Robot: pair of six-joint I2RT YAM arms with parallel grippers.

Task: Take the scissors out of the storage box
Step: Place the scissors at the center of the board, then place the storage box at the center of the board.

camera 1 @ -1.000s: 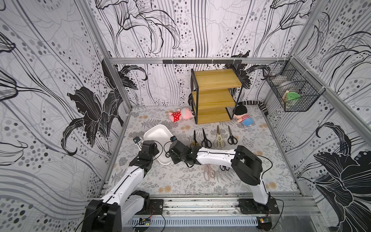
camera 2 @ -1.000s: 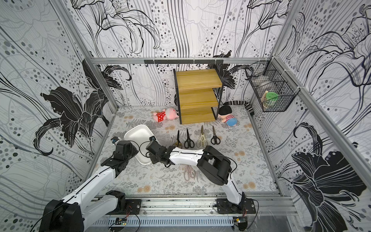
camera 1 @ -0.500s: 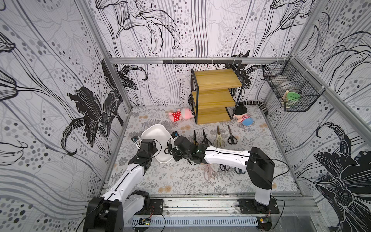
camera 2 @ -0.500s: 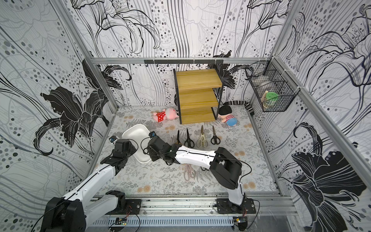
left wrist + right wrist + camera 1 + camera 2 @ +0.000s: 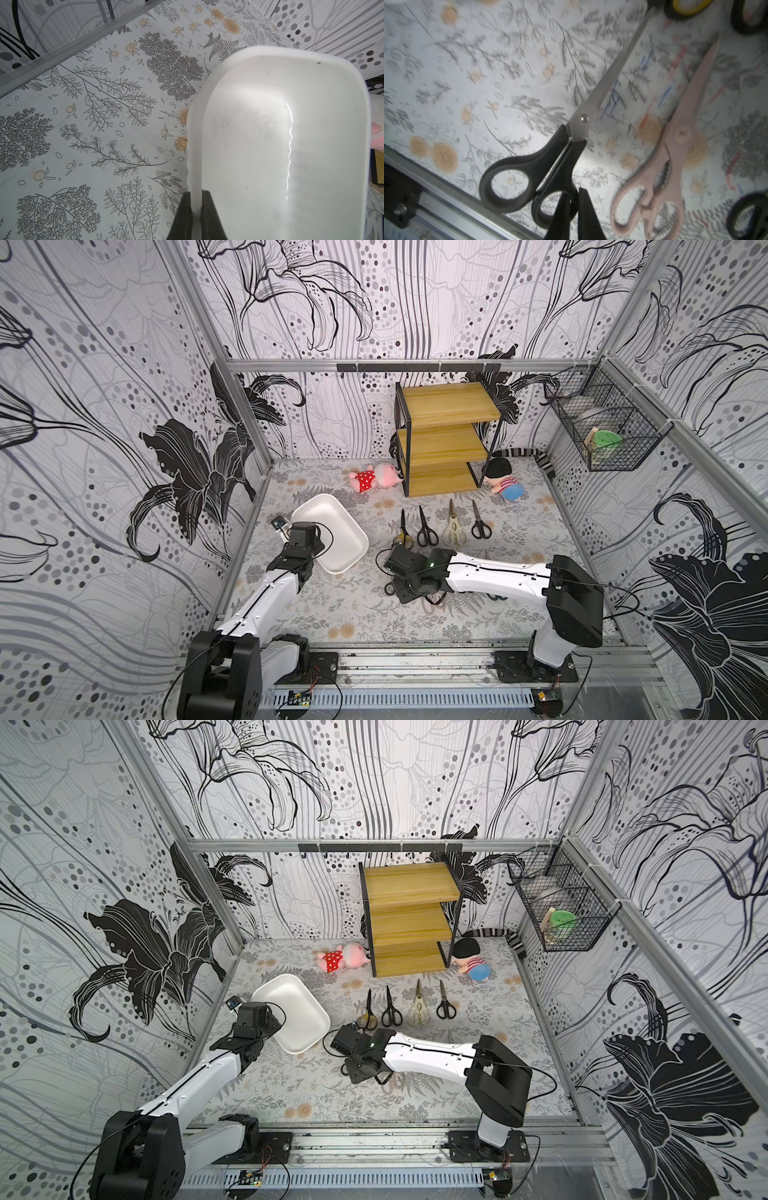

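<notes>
**Tech A:** Left gripper (image 5: 196, 195): state and reason?

**Tech B:** Pinched shut on the side rim of the shallow white plastic storage box (image 5: 332, 531), wall sandwiched from inside and outside. Judged purpose: to steady the box against sliding during unloading. Resting on or raised off the floral-print mat (image 5: 104, 104): cannot tell.

**Tech A:** Contents of the box?

**Tech B:** None visible in the left wrist view. Bare white floor only.

**Tech A:** Right gripper (image 5: 573, 194)?

**Tech B:** Closed on a finger loop of the black-handled steel scissors (image 5: 571, 135), blades together and pointed away from the wrist. Gripped at the loop, presumably to keep clear of the blades and hold the pair flat for setting down. Contact with the mat: cannot tell, view blurred.

**Tech A:** Location of the other scissors?

**Tech B:** All visible pairs outside the box.
- 4 in a row before the wooden 3-tier shelf (image 5: 444, 439), tips toward it: yellow-and-black pair (image 5: 402, 526), black pair (image 5: 424, 526), cream pair (image 5: 453, 526), another black pair (image 5: 479, 522).
- Pale pink pair (image 5: 679, 133) just beside the held pair, flat on the mat.
- More handles partly hidden under the right arm (image 5: 498, 572). Count not possible.

**Tech A:** Stage of the task?

**Tech B:** Judged near the end: box emptied, release pending. Lower the held pair beside the pink pair without overlap, then open.
</notes>
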